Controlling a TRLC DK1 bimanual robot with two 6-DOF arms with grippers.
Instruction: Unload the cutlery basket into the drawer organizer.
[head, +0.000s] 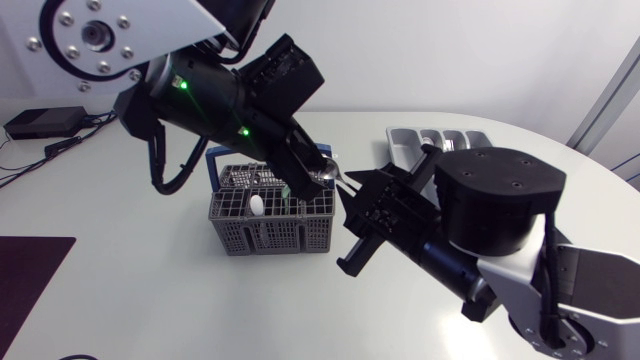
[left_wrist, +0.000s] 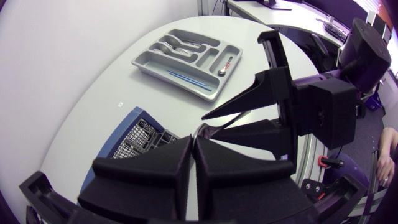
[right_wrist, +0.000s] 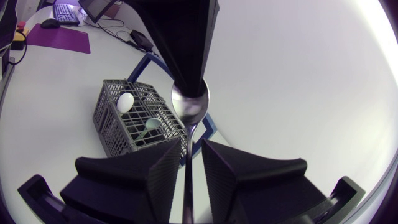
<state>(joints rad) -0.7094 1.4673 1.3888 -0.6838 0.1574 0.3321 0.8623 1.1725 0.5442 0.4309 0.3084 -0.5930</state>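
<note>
Fingers of the left gripper are pressed together on the bowl end of a metal spoon, holding it in the air. The handle runs down between the fingers of the right gripper, which stand apart on either side of it and are not clamped on it. Just beyond the right fingertips, under the spoon, sits the basket. The drawer organizer lies well ahead of the left fingers, past the right gripper.

The main risk, as I judge it, is the hand-over. If the left fingers let go before the right ones close, the spoon falls back onto the basket or the table. The handle is thin and smooth against broad wedges, so a weak or off-centre pinch could let it swing or slide out. With the two grippers this close, a small drift could knock them together, and pulling while both are clamped would twist the spoon.

Counted: two grippers, one spoon between them, one basket and one organizer. Two pieces show in the basket, a white spoon and a pale green one. The organizer seems to hold about four pieces, but they are too small to count for sure.
</note>
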